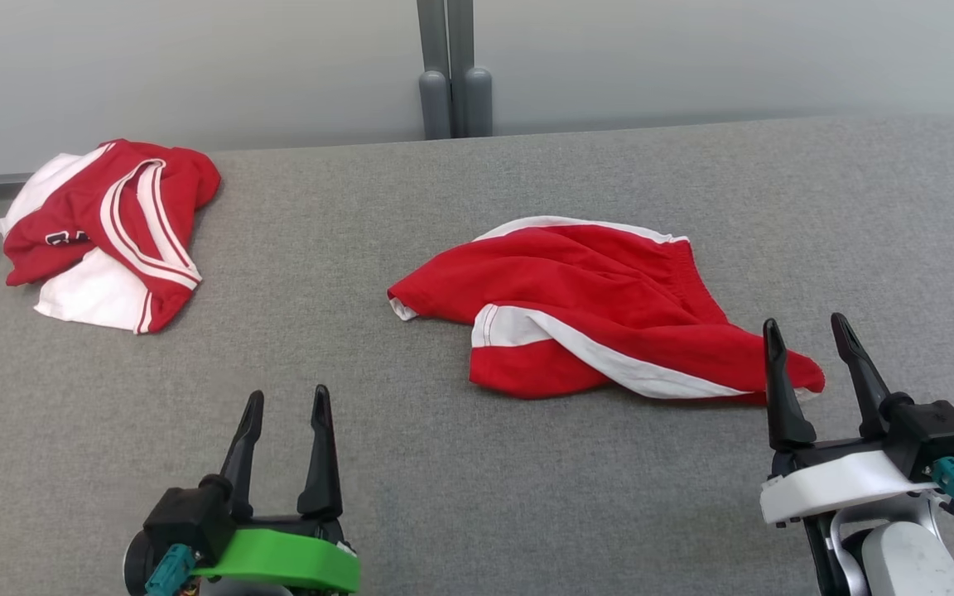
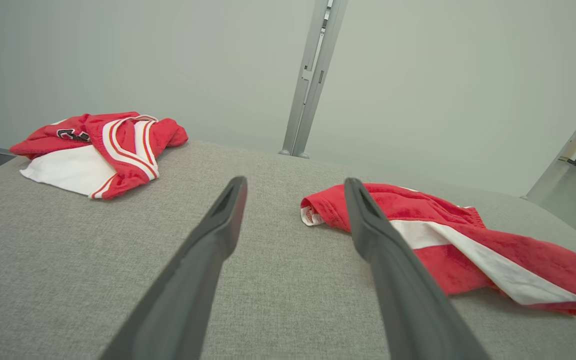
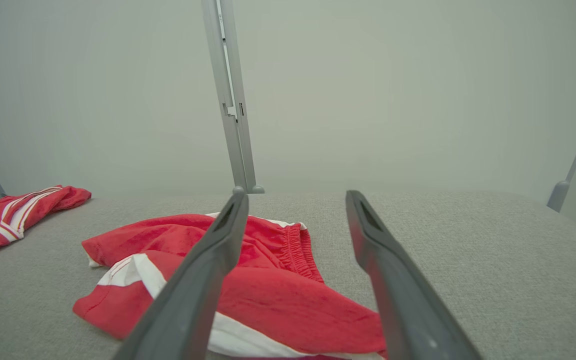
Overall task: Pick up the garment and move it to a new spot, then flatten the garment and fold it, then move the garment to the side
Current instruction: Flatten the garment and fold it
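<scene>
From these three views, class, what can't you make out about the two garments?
1. Jersey lettering: head view, folds hide most of it.
2. Red shorts, right end: head view, partly behind a finger of the right gripper.
3. Marks on the shorts' white corner: left wrist view, too small to read.

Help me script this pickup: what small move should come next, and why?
Probably move the left gripper to the left end of the red shorts: its jaws stand open and empty but still apart from that end, while the right gripper hangs close by the other end over the grey table.
</scene>
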Available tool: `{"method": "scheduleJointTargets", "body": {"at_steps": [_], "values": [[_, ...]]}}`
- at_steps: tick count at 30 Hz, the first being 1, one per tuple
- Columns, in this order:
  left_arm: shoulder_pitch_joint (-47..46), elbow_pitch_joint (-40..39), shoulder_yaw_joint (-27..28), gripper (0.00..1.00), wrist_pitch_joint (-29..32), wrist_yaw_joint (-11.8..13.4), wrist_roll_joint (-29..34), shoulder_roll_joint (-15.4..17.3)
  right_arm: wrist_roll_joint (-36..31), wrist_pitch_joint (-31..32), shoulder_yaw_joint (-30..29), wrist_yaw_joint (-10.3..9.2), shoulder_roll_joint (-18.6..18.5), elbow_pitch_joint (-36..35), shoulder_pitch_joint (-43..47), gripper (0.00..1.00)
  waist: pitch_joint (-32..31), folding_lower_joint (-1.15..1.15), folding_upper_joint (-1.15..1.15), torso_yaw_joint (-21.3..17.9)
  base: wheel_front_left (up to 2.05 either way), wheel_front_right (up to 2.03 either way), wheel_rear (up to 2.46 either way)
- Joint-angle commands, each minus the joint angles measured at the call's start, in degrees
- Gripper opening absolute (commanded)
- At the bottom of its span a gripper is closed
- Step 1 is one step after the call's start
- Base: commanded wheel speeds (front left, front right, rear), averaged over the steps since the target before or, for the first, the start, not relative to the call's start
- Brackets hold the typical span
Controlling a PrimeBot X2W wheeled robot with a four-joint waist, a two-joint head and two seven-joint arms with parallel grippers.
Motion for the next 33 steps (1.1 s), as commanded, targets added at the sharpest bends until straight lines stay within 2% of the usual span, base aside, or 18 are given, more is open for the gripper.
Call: {"method": "scheduleJointTargets", "body": {"at_steps": [1, 5, 8, 11, 14, 19, 33], "values": [[0.01, 0.54, -0.23, 1.00, -0.01, -0.35, 0.82, 0.13, 0.01, -0.18, -0.17, -0.02, 0.00, 0.15, 0.40, 1.00, 0.13, 0.00, 0.00, -0.10, 0.00, 0.00, 0.00], [-3.38, 4.40, -2.74, 1.00, 0.00, -1.91, 1.50, 0.13, -0.21, -0.18, -0.24, -0.02, -0.01, 0.28, 0.07, 1.00, 0.62, 0.00, 0.00, -0.34, 0.00, 0.00, 0.00], [-7.68, 9.22, -5.65, 1.00, 2.22, -3.71, 1.05, 0.13, -0.31, -0.18, -0.09, -0.02, 0.00, 0.36, -0.51, 1.00, 1.28, 0.00, 0.00, -0.71, 0.00, 0.00, 0.00], [-12.34, 13.81, -8.06, 1.00, 6.11, -4.94, -2.21, 0.14, -0.35, -0.18, 0.42, -0.02, 0.00, 0.44, -1.25, 1.00, 2.23, 0.00, 0.00, -1.58, 0.00, 0.00, 0.00], [-17.16, 18.27, -10.57, 1.00, 10.68, -5.78, -8.20, 0.16, -0.14, -0.18, 1.01, -0.02, -0.03, 0.58, -2.12, 1.00, 3.61, 0.00, 0.00, -3.04, 0.00, 0.00, 0.00], [-24.83, 24.45, -13.63, 1.00, 16.23, -6.08, -14.04, 0.18, 0.28, -0.18, 1.45, -0.02, -0.03, 0.56, -3.43, 1.00, 6.38, 0.00, 0.00, -5.95, 0.00, 0.00, 0.00], [-36.01, 37.24, -12.62, 1.00, 21.22, -7.11, -23.84, 0.19, 1.57, -0.18, 0.51, -0.02, -0.02, -0.30, -5.51, 1.00, 10.99, 0.00, 0.00, -10.53, 0.00, 0.00, 0.00]]}}
